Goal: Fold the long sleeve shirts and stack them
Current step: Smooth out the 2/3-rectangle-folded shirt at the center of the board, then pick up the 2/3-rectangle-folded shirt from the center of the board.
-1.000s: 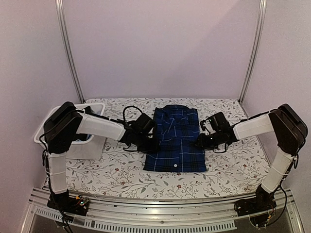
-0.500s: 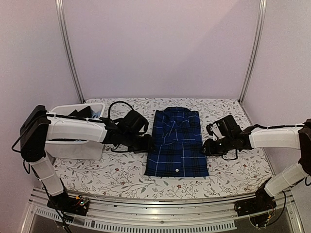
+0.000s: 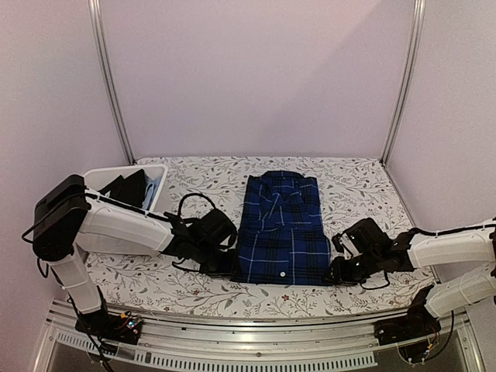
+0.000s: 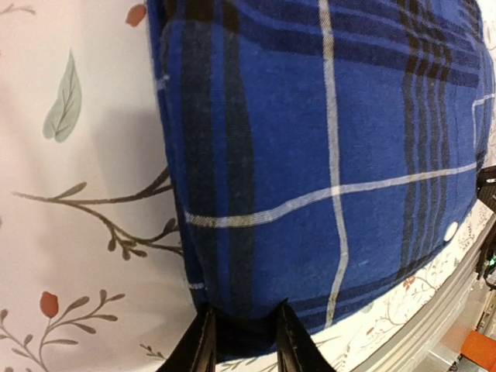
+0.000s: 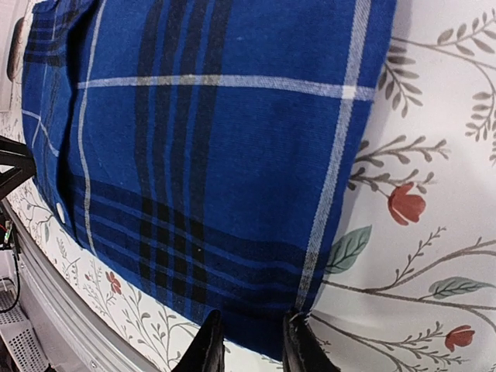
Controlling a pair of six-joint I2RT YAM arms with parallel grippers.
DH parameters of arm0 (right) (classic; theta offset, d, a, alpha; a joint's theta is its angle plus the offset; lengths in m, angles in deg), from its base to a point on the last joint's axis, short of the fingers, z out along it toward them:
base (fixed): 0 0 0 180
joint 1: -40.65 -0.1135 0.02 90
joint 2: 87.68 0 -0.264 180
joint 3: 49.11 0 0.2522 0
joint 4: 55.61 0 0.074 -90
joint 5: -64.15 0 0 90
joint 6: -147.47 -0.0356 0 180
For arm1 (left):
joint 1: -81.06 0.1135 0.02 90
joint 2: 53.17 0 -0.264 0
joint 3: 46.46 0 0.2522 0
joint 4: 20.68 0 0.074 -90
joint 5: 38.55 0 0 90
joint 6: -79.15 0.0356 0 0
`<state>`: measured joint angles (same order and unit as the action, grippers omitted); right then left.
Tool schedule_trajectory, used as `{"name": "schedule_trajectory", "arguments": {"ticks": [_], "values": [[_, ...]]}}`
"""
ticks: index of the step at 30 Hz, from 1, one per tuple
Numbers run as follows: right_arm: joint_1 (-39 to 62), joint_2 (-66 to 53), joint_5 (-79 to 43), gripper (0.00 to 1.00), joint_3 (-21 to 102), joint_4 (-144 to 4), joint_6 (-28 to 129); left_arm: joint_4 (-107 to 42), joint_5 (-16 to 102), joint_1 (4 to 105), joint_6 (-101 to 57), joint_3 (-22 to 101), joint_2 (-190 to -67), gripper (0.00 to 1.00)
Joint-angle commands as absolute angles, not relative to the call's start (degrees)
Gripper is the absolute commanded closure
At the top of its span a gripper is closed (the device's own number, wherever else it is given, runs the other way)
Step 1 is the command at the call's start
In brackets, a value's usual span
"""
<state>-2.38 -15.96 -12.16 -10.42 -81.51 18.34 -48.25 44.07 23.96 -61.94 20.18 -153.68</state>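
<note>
One plaid shirt (image 3: 283, 229) lies buttoned-side up at the centre of the table (image 3: 356, 186), already a narrow rectangle, no sleeves showing at the sides, collar (image 3: 280, 184) at 12 o'clock and a white button (image 3: 280, 273) near the 6 o'clock hem. Left gripper (image 3: 225, 263) is low at the shirt's 7 o'clock corner. In the left wrist view the corner cloth fills the gap between its fingers (image 4: 203, 349), but it isn't clamped on the shirt. Right gripper (image 3: 335, 273) is at the 5 o'clock corner. The right wrist view shows the same, the hem edge sitting between narrowed fingers (image 5: 298, 341). Likely step: both corners between the fingers, to tug the near hem straight toward the near table edge. To do it well, pull both corners together and level so the hem doesn't skew. Catch every layer in the pinch, not just the top one, and travel straight toward 6 o'clock. Lay the hem square before opening the jaws. Uneven height or speed would twist the rectangle. At 9 to 10 o'clock of the shirt sits a white bin (image 3: 101, 173) holding dark cloth (image 3: 130, 187), probably more shirts; can't tell how many.
</note>
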Motion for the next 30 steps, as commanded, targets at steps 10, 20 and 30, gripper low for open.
{"name": "schedule_trajectory", "arguments": {"ticks": [10, 20, 30], "values": [[-2.68, -26.93, -14.38, 0.65, -14.58, -91.11, 13.68, -49.19, 44.76, 22.63, -65.40, 12.59, -146.28, 0.72], [-2.68, -23.28, -10.98, 0.71, -15.81, -85.00, 13.44, -43.90, 43.69, 22.40, -64.23, 10.10, -146.78, 0.69], [-2.68, -21.19, -10.23, 0.74, -16.35, -82.74, 13.13, -41.14, 42.16, 22.35, -63.28, 10.63, -149.08, 0.69]]}}
